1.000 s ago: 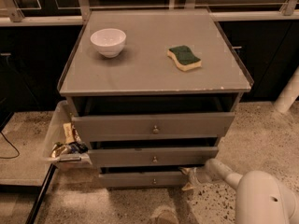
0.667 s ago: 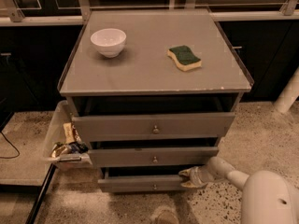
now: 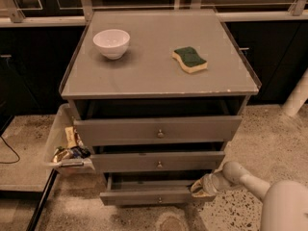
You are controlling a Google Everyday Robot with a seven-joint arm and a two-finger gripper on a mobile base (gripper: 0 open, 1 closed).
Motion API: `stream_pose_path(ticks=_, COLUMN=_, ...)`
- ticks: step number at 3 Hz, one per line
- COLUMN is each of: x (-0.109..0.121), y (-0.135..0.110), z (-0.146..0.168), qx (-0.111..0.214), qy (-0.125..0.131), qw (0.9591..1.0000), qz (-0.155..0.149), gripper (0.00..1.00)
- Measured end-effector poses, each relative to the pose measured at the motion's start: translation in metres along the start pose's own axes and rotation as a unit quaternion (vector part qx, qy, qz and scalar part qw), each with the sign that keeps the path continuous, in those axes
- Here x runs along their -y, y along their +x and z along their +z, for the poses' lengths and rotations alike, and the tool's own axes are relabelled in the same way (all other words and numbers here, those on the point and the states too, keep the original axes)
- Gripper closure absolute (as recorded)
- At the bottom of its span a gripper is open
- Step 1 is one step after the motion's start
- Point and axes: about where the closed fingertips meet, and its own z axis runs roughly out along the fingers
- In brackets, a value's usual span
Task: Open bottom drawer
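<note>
The bottom drawer [image 3: 144, 195] is the lowest, slimmest grey front of the cabinet, with a small round knob [image 3: 160, 199]. It stands pulled out a little past the middle drawer [image 3: 159, 161], and a dark gap shows above its front panel. My gripper [image 3: 201, 187] is at the drawer's right end, touching the top right corner of the front panel. The white arm [image 3: 245, 179] comes in from the lower right.
The top drawer [image 3: 158, 130] is the widest front. On the cabinet top [image 3: 144, 76] stand a white bowl [image 3: 111, 43] and a green and yellow sponge [image 3: 190, 59]. A side bin [image 3: 67, 146] with snack packets hangs at the left. Speckled floor lies around.
The bottom drawer has slid out toward me. My gripper has moved with it, staying at its right end.
</note>
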Motion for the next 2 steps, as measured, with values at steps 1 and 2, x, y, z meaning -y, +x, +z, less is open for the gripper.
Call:
stream_pose_path(ticks=1, x=0.0, y=0.0, z=0.0, qx=0.0, qy=0.0, qw=1.0, qz=0.0, gripper=0.62)
stream_pose_path(ticks=2, x=-0.0042, y=0.0, z=0.0005, qx=-0.009, qy=-0.001, qw=0.9998, qz=0.019, gripper=0.39)
